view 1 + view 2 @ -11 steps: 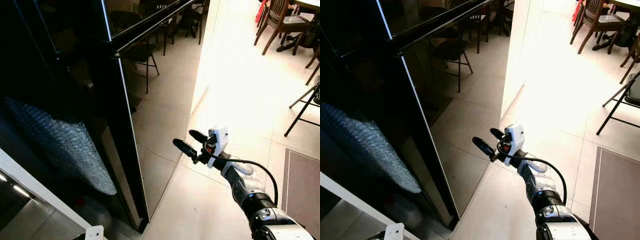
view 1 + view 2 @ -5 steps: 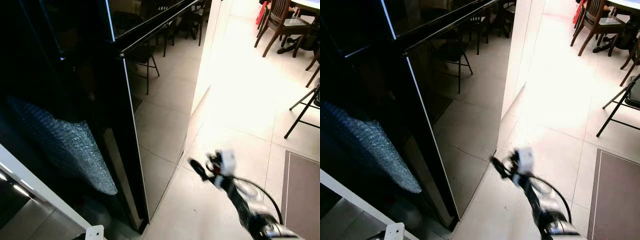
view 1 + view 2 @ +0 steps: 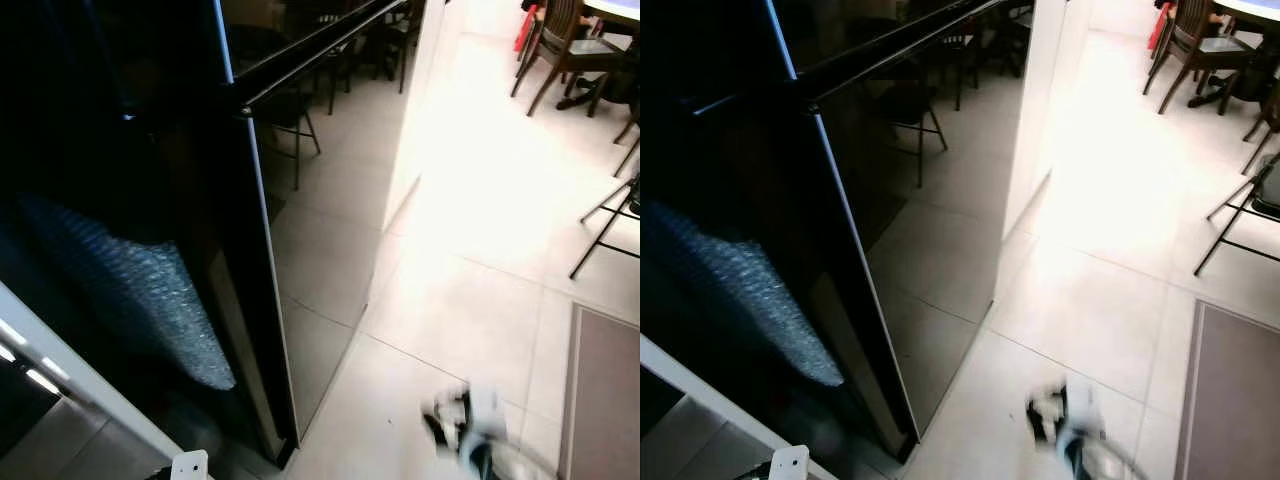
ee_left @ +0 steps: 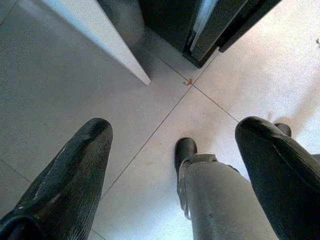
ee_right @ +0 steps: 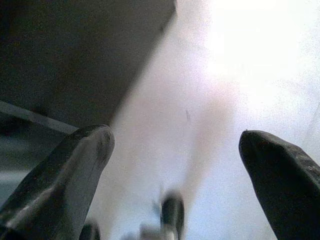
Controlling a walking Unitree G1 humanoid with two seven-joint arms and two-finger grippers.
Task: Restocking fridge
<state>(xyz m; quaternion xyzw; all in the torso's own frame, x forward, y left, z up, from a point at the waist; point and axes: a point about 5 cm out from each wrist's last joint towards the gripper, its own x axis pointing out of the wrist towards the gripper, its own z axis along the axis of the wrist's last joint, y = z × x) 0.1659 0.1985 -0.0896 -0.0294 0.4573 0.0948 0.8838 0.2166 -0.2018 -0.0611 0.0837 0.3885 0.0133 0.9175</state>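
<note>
Tiled floor [image 3: 450, 300] beside black fridge [image 3: 150, 150]; right pincer [image 5: 175, 165] spread, left pincer [image 4: 175, 160] spread.

Pale tiled floor [image 3: 460, 300], glossy, strong glare mid-frame. White wall edge [image 3: 420, 100] beside glare. Wooden chairs [image 3: 560, 40] by table, far right corner. Black folding chair legs [image 3: 605, 225] at right edge. Grey mat [image 3: 605, 390] on floor, lower right. Bubble wrap sheet [image 3: 130, 290] hanging at left. Dark chair [image 3: 905, 105] mirrored in glossy panel.
</note>
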